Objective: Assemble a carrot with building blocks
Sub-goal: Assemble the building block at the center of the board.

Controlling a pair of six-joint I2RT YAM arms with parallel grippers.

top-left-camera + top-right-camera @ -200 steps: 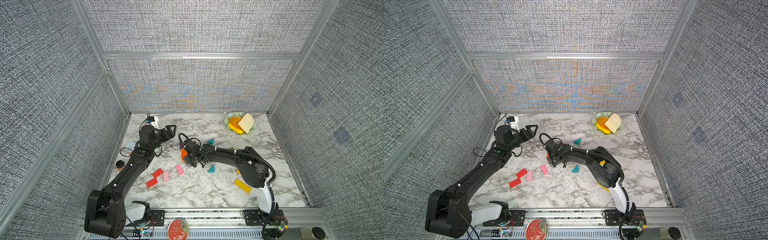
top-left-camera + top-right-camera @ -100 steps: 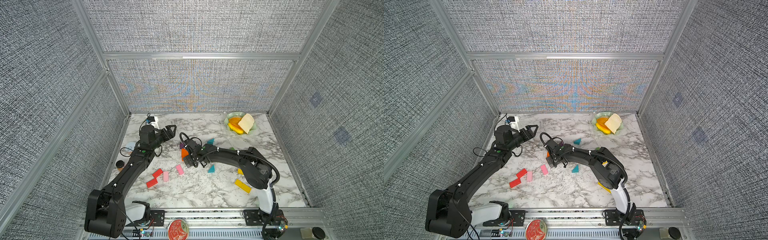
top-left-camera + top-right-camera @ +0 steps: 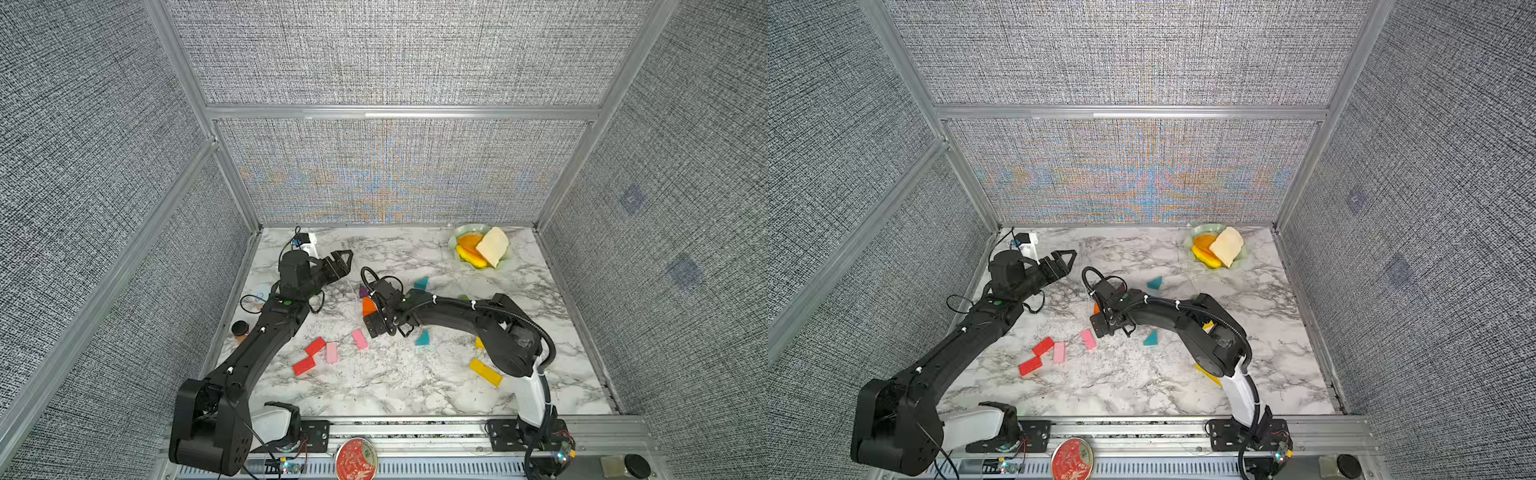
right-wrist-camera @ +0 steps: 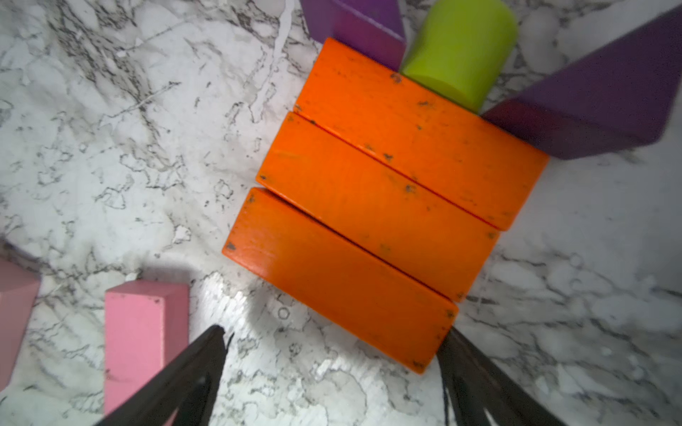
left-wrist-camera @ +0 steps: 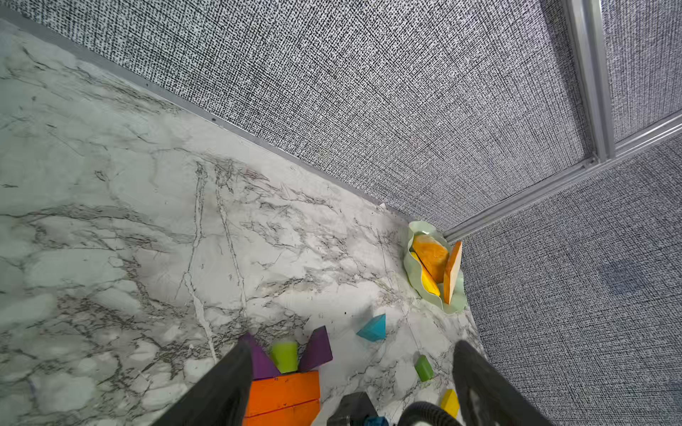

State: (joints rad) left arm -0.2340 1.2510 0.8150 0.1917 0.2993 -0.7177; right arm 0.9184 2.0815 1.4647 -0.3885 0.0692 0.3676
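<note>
Plainly, the carrot's body lies near the middle of the marble table (image 3: 374,390): three orange bars (image 4: 369,206) lie flat, side by side and touching. A lime-green stub (image 4: 461,48) sits against the outer bar's long edge, between two purple triangles (image 4: 590,99). The right gripper (image 4: 334,333) is low over the opposite outer bar, jaws apart and holding nothing (one fingertip is at that bar's corner; whether it touches cannot be told). A pink bar (image 4: 140,332) lies just beside it. The left gripper (image 3: 343,259) hangs toward the back left, jaws also apart and empty. Red bars (image 3: 309,355), a teal triangle (image 3: 423,338) and a yellow bar (image 3: 485,372) lie scattered nearer the front.
</note>
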